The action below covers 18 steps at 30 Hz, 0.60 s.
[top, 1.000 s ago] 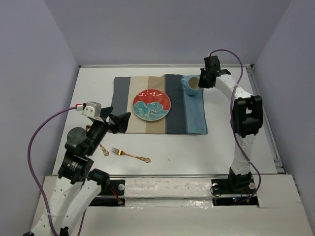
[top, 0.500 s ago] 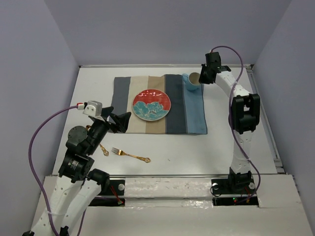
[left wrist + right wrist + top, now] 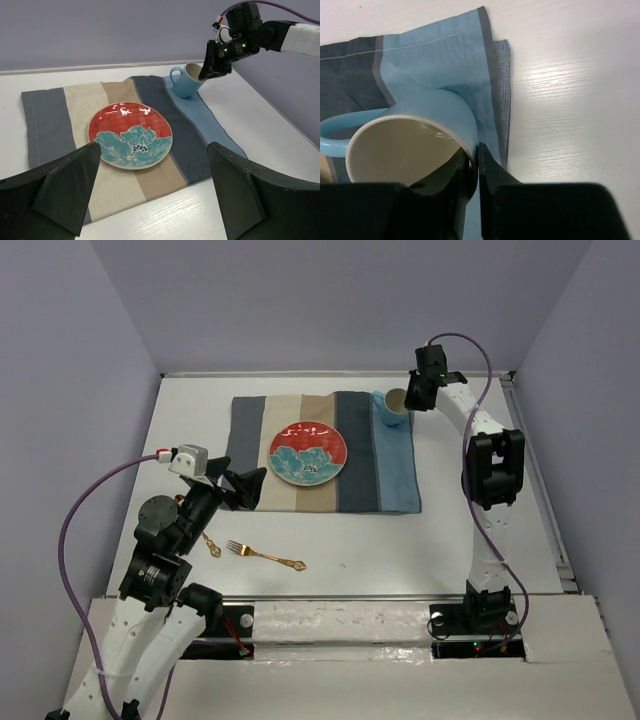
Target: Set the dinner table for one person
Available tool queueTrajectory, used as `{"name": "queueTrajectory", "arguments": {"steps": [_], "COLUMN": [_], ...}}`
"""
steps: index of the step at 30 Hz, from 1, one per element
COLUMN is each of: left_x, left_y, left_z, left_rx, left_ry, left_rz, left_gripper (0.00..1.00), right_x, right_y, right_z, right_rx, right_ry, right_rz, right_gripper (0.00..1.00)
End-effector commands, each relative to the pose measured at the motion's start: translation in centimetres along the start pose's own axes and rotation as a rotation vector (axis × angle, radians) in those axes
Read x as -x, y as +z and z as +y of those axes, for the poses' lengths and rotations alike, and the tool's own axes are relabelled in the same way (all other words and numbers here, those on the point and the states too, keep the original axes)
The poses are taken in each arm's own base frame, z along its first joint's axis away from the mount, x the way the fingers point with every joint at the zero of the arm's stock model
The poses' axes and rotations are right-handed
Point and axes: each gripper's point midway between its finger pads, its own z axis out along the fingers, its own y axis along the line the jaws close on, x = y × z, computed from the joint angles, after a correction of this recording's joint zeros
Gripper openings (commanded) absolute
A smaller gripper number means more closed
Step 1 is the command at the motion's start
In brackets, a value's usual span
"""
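Your left gripper (image 3: 250, 488) hangs wide open and empty over the table (image 3: 400, 540), which spreads white under everything. A fork (image 3: 265, 555) lies near it on the bare top. The plate (image 3: 308, 454) sits on the mat (image 3: 250, 435). At the mat's far right corner, your right gripper (image 3: 476, 150) pinches the rim of the tilted mug (image 3: 435, 112).

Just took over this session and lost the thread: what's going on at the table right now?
The right pincer is shut on the rim of the mug, which is tilted at the far right corner of the mat. The plate lies in the middle of the mat. The left pincer hangs open over the left side of the table, holding nothing. The fork and spoon lie on the bare table by the left arm, not yet placed.
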Motion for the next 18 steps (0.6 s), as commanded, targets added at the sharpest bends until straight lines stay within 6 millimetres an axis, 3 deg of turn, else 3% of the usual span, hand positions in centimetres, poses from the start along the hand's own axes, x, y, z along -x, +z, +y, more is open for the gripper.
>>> {"name": "queueTrajectory", "arguments": {"steps": [1, 5, 6, 8, 10, 11, 12, 13, 14, 15, 17, 18], "left_x": [0.6, 0.7, 0.8, 0.9, 1.0, 1.1, 1.2, 1.5, 1.6, 1.8, 2.2, 2.5], "left_y": [0.2, 0.2, 0.2, 0.2, 0.1, 0.1, 0.0, -0.2, -0.2, -0.4, -0.8, -1.1], "left_z": [0.3, 0.7, 0.8, 1.1, 1.3, 1.5, 1.7, 2.0, 2.3, 2.8, 3.8, 4.6], "left_rx": [0.012, 0.029, 0.034, 0.049, 0.061, 0.073, 0.082, 0.100, 0.115, 0.142, 0.205, 0.249], "left_ry": [0.013, 0.014, 0.014, 0.013, 0.013, 0.012, 0.010, 0.011, 0.011, 0.009, 0.005, 0.002], "left_rz": [-0.030, -0.033, -0.034, -0.040, -0.043, -0.047, -0.053, -0.062, -0.068, -0.078, -0.098, -0.112], "left_gripper": [0.99, 0.99, 0.99, 0.99, 0.99, 0.99, 0.99, 0.99, 0.99, 0.99, 0.99, 0.99], "right_x": [5.4, 6.9, 6.9, 7.5, 6.4, 5.6, 6.0, 2.0, 0.1, -4.0, -8.9, -12.0], "right_y": [-3.2, -6.1, -6.6, -9.3, -10.7, -12.0, -15.7, -15.9, -17.1, -19.6, -21.8, -25.3], "right_z": [2.1, 3.6, 3.6, 4.9, 5.9, 7.3, 8.9, 11.7, 13.4, 16.6, 19.6, 23.3], "right_rx": [0.083, 0.164, 0.171, 0.253, 0.308, 0.373, 0.445, 0.530, 0.575, 0.674, 0.776, 0.898], "right_ry": [0.020, 0.019, 0.019, 0.004, -0.021, -0.046, -0.078, -0.146, -0.183, -0.261, -0.334, -0.396], "right_rz": [-0.140, -0.172, -0.172, -0.187, -0.183, -0.179, -0.236, -0.202, -0.203, -0.212, -0.204, -0.236], "right_gripper": [0.36, 0.52, 0.54, 0.56, 0.56, 0.56, 0.56, 0.56, 0.56, 0.56, 0.56, 0.56]}}
